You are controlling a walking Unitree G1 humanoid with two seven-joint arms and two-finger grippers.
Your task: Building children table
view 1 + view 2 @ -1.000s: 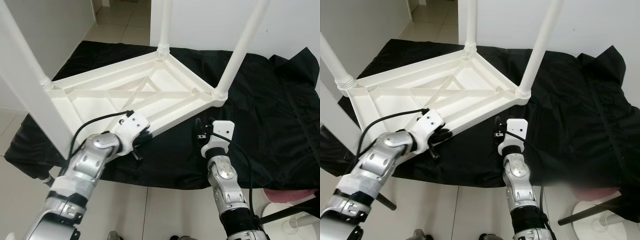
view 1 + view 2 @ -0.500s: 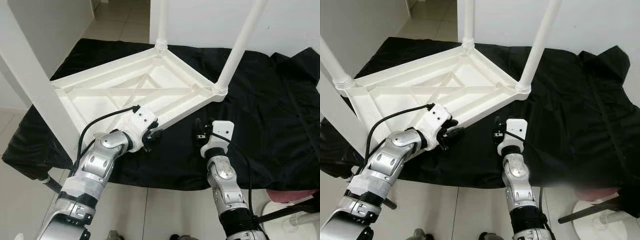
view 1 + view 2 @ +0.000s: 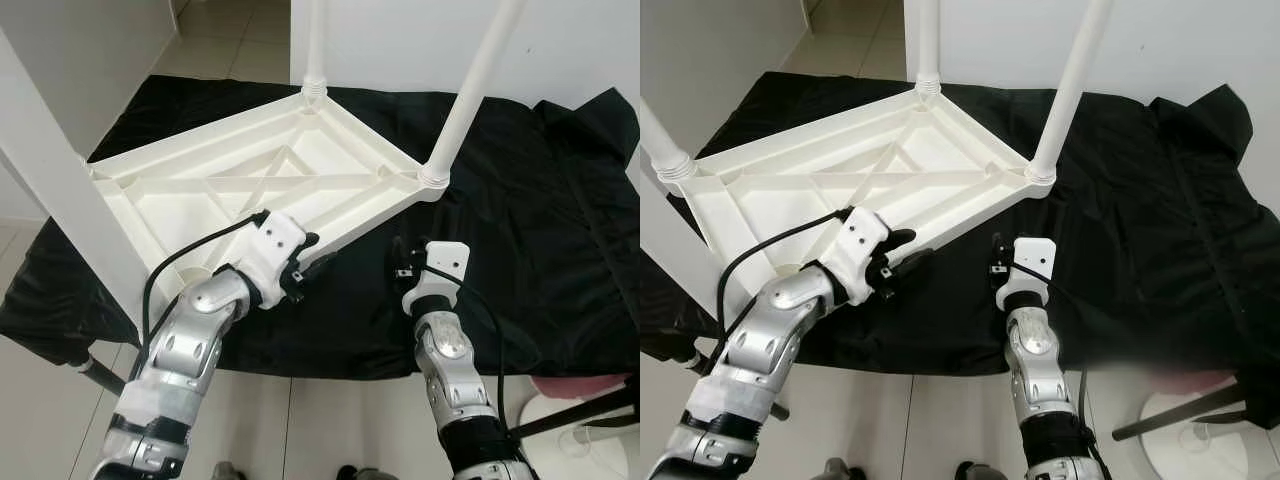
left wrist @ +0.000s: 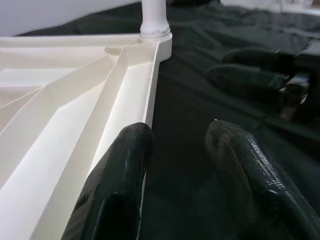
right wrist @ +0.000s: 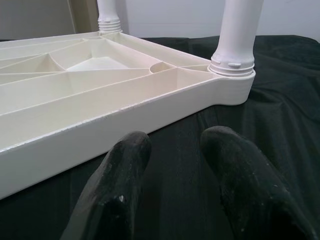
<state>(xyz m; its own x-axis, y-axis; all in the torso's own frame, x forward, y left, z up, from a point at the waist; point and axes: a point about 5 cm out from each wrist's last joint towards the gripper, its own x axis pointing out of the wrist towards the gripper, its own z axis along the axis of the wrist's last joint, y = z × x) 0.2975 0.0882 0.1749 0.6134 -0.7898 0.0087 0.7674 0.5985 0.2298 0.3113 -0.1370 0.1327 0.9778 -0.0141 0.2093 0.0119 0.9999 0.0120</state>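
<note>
- table legs (image 3: pixel 470 95): tops cut off by upper edge
- near-left leg (image 3: pixel 60 190): blurred, base socket hidden
- pink object (image 3: pixel 575 385), near right: mostly hidden under black cloth (image 3: pixel 540 230), can't identify

We see a black cloth (image 3: pixel 520 200) spread over the counter, wrinkled and bunched at its right end. It hangs down over the near edge, above the pale tiled floor (image 3: pixel 240 50). Directly on the cloth lies a white plastic children table (image 3: pixel 250 185), turned upside down, with its ribbed underside facing up. Its white legs (image 3: pixel 470 90) stand up from the corners. The cloth beside it on the right is bare.
</note>
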